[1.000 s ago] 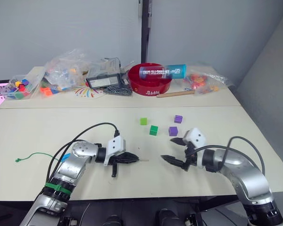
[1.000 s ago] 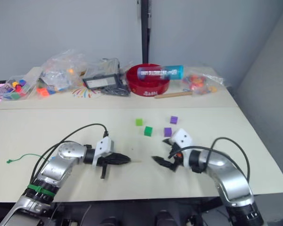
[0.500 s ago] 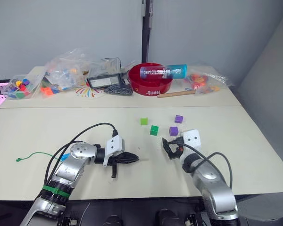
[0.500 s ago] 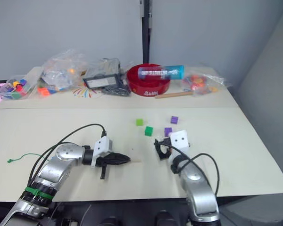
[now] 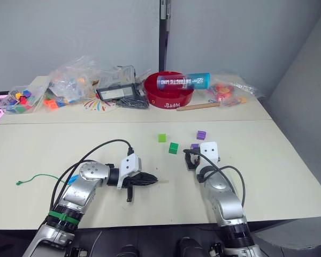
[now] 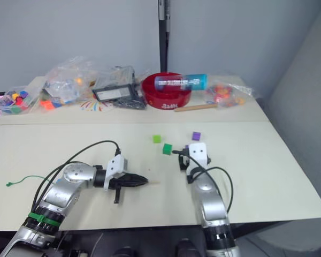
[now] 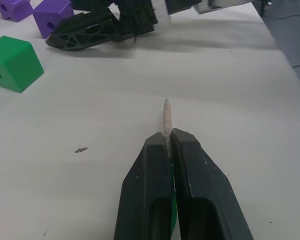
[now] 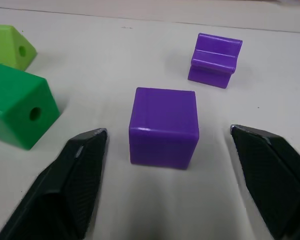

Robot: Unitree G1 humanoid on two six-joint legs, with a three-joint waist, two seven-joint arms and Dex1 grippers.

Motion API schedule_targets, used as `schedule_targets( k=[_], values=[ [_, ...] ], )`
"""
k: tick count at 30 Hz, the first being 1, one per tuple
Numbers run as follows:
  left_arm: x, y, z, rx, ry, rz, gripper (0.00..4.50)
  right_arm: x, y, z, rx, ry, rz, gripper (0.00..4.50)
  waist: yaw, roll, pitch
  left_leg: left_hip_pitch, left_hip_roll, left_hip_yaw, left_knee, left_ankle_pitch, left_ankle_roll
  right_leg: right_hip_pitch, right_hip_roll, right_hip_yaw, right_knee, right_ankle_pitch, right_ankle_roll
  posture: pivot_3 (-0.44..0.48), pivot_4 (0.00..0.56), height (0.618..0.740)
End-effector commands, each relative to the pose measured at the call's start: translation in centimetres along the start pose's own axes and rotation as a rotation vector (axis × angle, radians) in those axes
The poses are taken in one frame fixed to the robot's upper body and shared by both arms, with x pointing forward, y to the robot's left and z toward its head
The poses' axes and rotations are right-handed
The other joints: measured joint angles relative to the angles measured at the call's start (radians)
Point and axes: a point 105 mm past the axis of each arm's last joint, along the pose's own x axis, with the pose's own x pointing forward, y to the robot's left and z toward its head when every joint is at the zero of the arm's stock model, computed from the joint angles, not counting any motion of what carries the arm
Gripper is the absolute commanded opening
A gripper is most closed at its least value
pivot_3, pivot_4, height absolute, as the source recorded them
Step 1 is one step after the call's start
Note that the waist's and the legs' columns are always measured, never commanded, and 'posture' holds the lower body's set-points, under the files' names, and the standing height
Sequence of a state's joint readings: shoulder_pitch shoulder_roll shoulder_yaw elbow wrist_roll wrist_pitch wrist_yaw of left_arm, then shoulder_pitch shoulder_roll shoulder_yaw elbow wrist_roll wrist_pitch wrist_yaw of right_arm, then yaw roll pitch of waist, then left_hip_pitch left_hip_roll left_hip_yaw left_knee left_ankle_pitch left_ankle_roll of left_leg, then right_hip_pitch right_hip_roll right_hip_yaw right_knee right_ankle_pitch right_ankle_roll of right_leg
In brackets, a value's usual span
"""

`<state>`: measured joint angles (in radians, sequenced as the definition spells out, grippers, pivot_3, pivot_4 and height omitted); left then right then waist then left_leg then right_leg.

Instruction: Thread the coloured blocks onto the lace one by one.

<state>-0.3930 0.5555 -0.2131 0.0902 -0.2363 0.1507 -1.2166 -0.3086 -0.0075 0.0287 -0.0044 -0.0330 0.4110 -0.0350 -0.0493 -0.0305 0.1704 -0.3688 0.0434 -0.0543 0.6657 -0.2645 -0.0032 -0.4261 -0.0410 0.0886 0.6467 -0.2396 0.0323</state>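
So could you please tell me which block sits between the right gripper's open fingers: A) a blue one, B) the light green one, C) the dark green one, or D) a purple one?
D: in the right wrist view the right gripper stands open, with a purple block on the table between its fingers, untouched.

Cream table (image 5: 37, 144) against grey wall (image 5: 69, 37)

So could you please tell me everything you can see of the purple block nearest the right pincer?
The purple block is a small, smooth, plastic-looking cube with rounded edges. It sits flat on the pale table, upright, between the spread fingers of the open right pincer, which do not touch it. No hole shows on its visible faces. A second purple block lies beyond it, a dark green block to one side.
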Motion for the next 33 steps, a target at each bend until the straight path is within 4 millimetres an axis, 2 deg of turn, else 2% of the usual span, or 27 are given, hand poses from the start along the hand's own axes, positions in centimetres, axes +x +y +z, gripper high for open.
schedule_targets(
  k=[1,4,5,6,11,16,19,22,27,29,32,33],
  values=[
    [-0.2,0.2,1.0,0.041,-0.021,0.01,0.0,0.1,0.1,1.4,0.014,-0.066,0.001,2.6,0.001,0.0,0.0,0.0,0.0,0.0,0.0,0.0,0.0,0.0,0.0,0.0,0.0,0.0,0.0,0.0,0.15,0.731],
    [-0.3,0.2,1.0,0.041,-0.018,0.011,0.0,0.0,0.1,1.5,0.019,-0.07,0.002,1.53,0.001,0.0,0.0,0.0,0.0,0.0,0.0,0.0,0.0,0.0,0.0,0.0,-0.001,0.0,0.0,0.0,0.15,0.731],
    [-0.2,0.2,1.0,0.041,-0.018,0.012,0.0,-0.1,0.1,1.5,0.021,-0.073,0.003,1.25,0.001,0.0,0.0,0.0,0.0,0.0,0.0,0.0,0.0,0.0,0.0,0.0,-0.001,0.0,0.0,0.0,0.15,0.731],
    [-0.2,0.2,1.0,0.042,-0.018,0.011,0.0,-0.2,0.1,1.7,0.022,-0.081,0.005,1.16,0.001,0.0,0.0,0.0,0.0,0.0,0.0,0.0,0.0,0.0,0.0,0.0,0.0,0.0,0.0,0.0,0.15,0.731],
    [-0.2,0.2,1.1,0.042,-0.017,0.007,0.0,-1.4,0.3,2.2,0.025,-0.098,0.013,1.16,0.001,0.0,0.0,0.0,0.0,0.0,0.0,0.0,0.0,0.0,0.0,0.0,0.0,0.0,0.0,0.0,0.15,0.731],
    [-0.1,0.3,1.2,0.043,-0.018,0.005,0.0,-5.9,2.0,3.0,0.026,-0.099,0.119,1.16,0.003,0.0,0.0,-0.001,0.0,0.0,-0.001,0.0,0.0,-0.001,0.0,0.0,-0.001,0.0,0.0,0.0,0.15,0.731],
    [-0.1,0.4,1.2,0.042,-0.017,0.001,0.0,-8.5,3.3,2.4,0.003,-0.051,0.21,1.16,0.002,0.0,0.0,-0.001,0.0,0.0,-0.001,0.0,0.0,-0.001,0.0,0.0,-0.001,0.0,0.0,0.0,0.15,0.731],
    [-0.1,0.4,1.3,0.044,-0.016,-0.006,0.0,-10.2,3.9,0.3,0.019,0.066,0.262,1.16,0.003,0.0,0.0,0.0,0.0,0.0,-0.001,0.0,0.0,0.0,0.0,0.0,-0.001,0.0,0.0,0.0,0.15,0.731],
    [-0.2,0.4,1.3,0.048,-0.007,-0.018,0.0,-10.7,4.8,-2.6,0.098,0.223,0.337,1.16,0.002,0.0,0.0,0.0,0.0,0.0,-0.001,0.0,0.0,0.0,0.0,0.0,-0.001,-0.001,0.0,0.0,0.15,0.731],
    [-0.4,0.4,1.3,0.048,-0.002,-0.02,0.0,-10.7,5.1,-3.2,0.113,0.254,0.344,1.16,0.0,0.0,0.0,0.001,0.0,0.0,-0.001,0.0,0.0,0.0,0.0,0.0,-0.001,-0.001,0.0,0.0,0.15,0.731],
    [-0.5,0.4,1.2,0.048,0.003,-0.019,0.0,-10.6,5.1,-2.9,0.121,0.243,0.347,1.16,-0.003,0.0,0.0,0.001,0.0,0.0,-0.001,0.0,0.0,0.0,0.0,0.0,-0.001,-0.001,0.0,0.0,0.15,0.731],
    [-0.5,0.4,1.2,0.048,0.004,-0.018,0.0,-10.5,4.9,-2.6,0.114,0.222,0.347,1.66,-0.003,0.0,0.0,0.001,0.0,0.0,-0.001,0.0,0.0,0.0,0.0,0.0,-0.001,-0.001,0.0,0.0,0.15,0.731]
  ],
)
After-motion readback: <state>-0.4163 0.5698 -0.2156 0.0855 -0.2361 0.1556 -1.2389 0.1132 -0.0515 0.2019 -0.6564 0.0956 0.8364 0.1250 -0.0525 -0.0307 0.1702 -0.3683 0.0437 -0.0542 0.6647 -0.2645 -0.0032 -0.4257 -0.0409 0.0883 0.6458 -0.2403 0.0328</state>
